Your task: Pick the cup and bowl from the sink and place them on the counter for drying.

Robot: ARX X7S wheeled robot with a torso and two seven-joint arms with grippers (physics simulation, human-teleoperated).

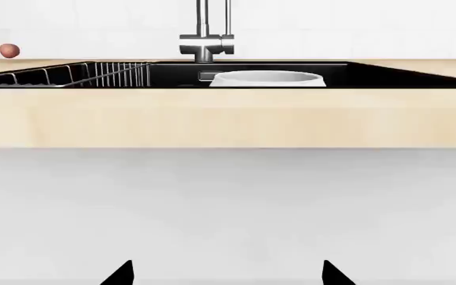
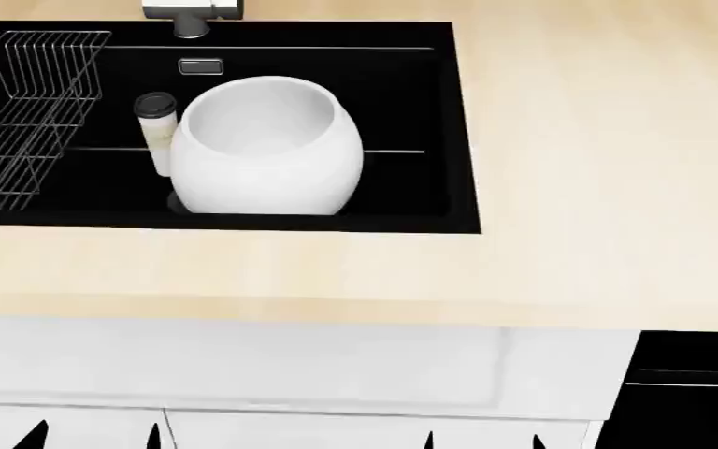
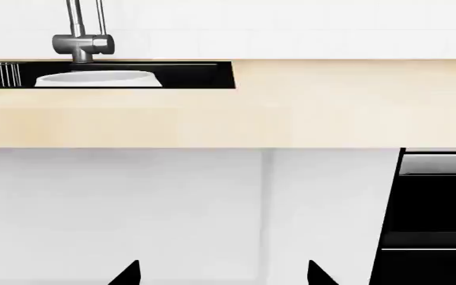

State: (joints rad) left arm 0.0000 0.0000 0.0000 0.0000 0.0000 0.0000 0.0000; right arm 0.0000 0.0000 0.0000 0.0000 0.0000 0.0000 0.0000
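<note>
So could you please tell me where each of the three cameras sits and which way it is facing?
Head view: high up, looking down on the sink, bowl, cup and counter; dark fingertips of both grippers at its lower edge.
Left wrist view: low before the cabinet, facing the counter edge; left gripper tips show, apart.
Right wrist view: the same, further right; right gripper tips show, apart.
Shared: both wrist views catch the faucet and the bowl's rim.

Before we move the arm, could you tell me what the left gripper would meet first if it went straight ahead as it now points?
Probably the white cabinet front below the counter; the left gripper, open, points at it, though depth is unclear.
</note>
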